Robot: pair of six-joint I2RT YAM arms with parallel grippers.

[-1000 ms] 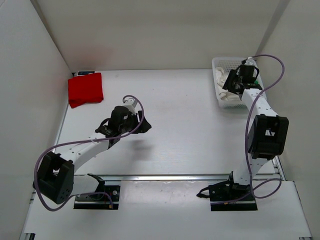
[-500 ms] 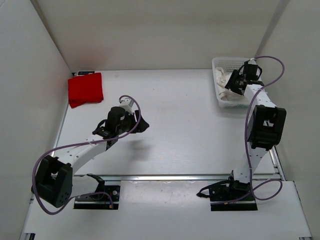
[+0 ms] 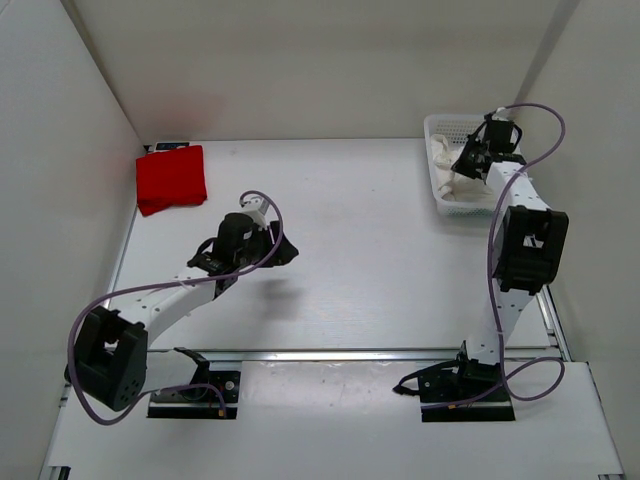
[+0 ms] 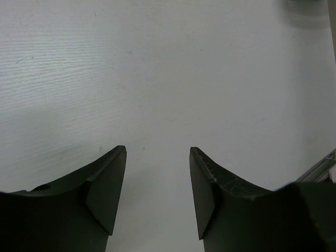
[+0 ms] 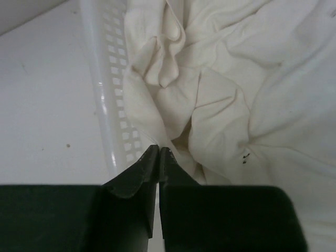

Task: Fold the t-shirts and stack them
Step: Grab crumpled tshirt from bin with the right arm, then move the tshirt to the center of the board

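The red t-shirt [image 3: 171, 178] lies folded at the far left of the table. A crumpled white t-shirt [image 3: 446, 172] [image 5: 220, 94] fills the white mesh basket [image 3: 437, 124] at the far right. My right gripper [image 3: 463, 164] [image 5: 159, 149] reaches into the basket by its left wall [image 5: 107, 100]. Its jaws are pressed together on a thin fold at the white t-shirt's edge. My left gripper [image 3: 286, 250] [image 4: 157, 152] hovers open over bare table near the middle-left, with nothing between its fingers.
White walls close the table on the left, back and right. A small dark object [image 3: 168, 146] lies behind the red t-shirt. A metal rail [image 3: 350, 354] runs along the near edge by the arm bases.
My right gripper has gone from half open to shut inside the basket, and its wrist has shifted slightly toward the back. The left gripper has narrowed a little and barely moved.
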